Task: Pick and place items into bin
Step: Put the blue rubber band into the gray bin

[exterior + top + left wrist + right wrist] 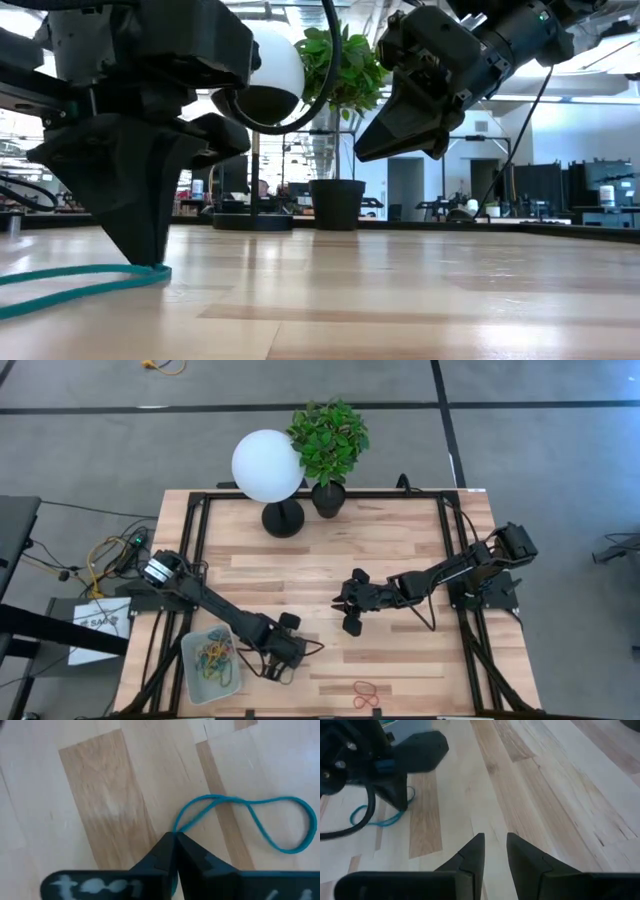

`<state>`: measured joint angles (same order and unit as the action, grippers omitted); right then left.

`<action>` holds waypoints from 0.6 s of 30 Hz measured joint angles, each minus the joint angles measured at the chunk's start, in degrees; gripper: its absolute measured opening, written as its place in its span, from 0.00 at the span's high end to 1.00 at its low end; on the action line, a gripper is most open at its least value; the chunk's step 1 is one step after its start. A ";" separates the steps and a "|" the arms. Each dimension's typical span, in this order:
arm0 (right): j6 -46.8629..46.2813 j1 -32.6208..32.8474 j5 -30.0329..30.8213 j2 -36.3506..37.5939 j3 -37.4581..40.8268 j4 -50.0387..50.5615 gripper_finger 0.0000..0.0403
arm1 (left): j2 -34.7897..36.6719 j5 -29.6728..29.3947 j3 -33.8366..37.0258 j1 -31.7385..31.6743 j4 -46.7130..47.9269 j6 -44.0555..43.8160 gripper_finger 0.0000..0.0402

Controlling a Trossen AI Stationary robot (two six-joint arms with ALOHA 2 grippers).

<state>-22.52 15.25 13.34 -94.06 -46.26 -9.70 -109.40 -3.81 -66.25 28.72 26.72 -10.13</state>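
Observation:
My left gripper (277,665) stands fingertips-down on the table just right of the bin (192,682), shut on a teal rubber band (260,822) that lies flat on the wood. The bin is a pale shallow tray near the table's near left corner, with several coloured bands (215,653) inside. A red band (365,694) lies loose by the near edge. My right gripper (495,842) hovers open above the table's middle (348,603), touching nothing. The right wrist view shows the left gripper (395,795) and the teal band (375,820) farther off. My left gripper pinches the teal band at one end of its loop (181,827) between the two shut fingertips (162,845). The fingers come from above, pointing down, their tips on the table (150,262). The band is slack, and the remainder of the loop (70,285) lies on the wood.
A white globe lamp (268,465) on a black base and a potted green plant (328,440) stand at the far edge. Black frame rails (452,540) run along the table's sides. Bare wood (300,560) lies between the two arms.

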 joint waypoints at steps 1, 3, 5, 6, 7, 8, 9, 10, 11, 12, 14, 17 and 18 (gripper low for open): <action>0.00 -0.01 0.00 0.00 0.00 -0.01 0.81 | 0.37 0.02 -0.48 0.29 1.95 0.00 1.00; 0.00 0.00 0.01 0.00 0.00 -0.11 0.81 | 1.67 0.09 -2.13 1.13 7.41 -0.02 1.00; -0.02 0.00 0.00 0.00 0.00 -0.34 0.81 | 3.19 -0.45 -5.24 2.25 13.03 -0.84 1.00; -0.02 -0.02 0.00 0.00 0.00 -0.62 0.81 | 3.95 -1.31 -7.09 2.90 17.00 -2.04 1.00; -0.02 0.00 0.00 0.00 0.00 -0.77 0.81 | 4.43 -2.31 -9.05 3.57 21.88 -3.68 1.00; -0.02 0.00 0.00 0.00 0.00 -0.84 0.81 | 4.71 -3.23 -11.17 4.26 27.08 -5.86 1.00; -0.04 0.00 0.00 0.00 0.00 -0.82 0.81 | 4.87 -3.89 -13.66 5.07 32.59 -8.39 1.00; -0.02 0.00 0.00 0.00 0.00 -0.95 0.81 | 5.03 -4.28 -16.11 5.88 37.65 -11.83 1.00; -0.04 0.00 0.00 0.00 0.00 -1.12 0.81 | 5.21 -3.99 -18.58 6.66 42.82 -15.95 1.00; -0.06 0.00 0.00 0.00 0.00 -1.13 0.81 | 5.39 -2.53 -20.94 7.48 48.20 -20.88 1.00; -1.00 0.08 0.00 0.00 0.00 -1.03 0.81 | 5.43 2.59 -24.25 9.30 57.04 -31.51 1.00; -6.66 0.13 -0.02 0.00 0.00 -1.04 0.81 | 5.52 9.96 -26.83 12.41 63.67 -43.73 1.00; -8.70 0.13 -0.02 0.00 0.00 -1.02 0.81 | 5.76 12.29 -26.83 13.58 63.33 -46.09 1.00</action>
<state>-31.22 15.38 13.32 -94.06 -46.26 -10.72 -103.64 8.48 -93.08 42.30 90.05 -56.22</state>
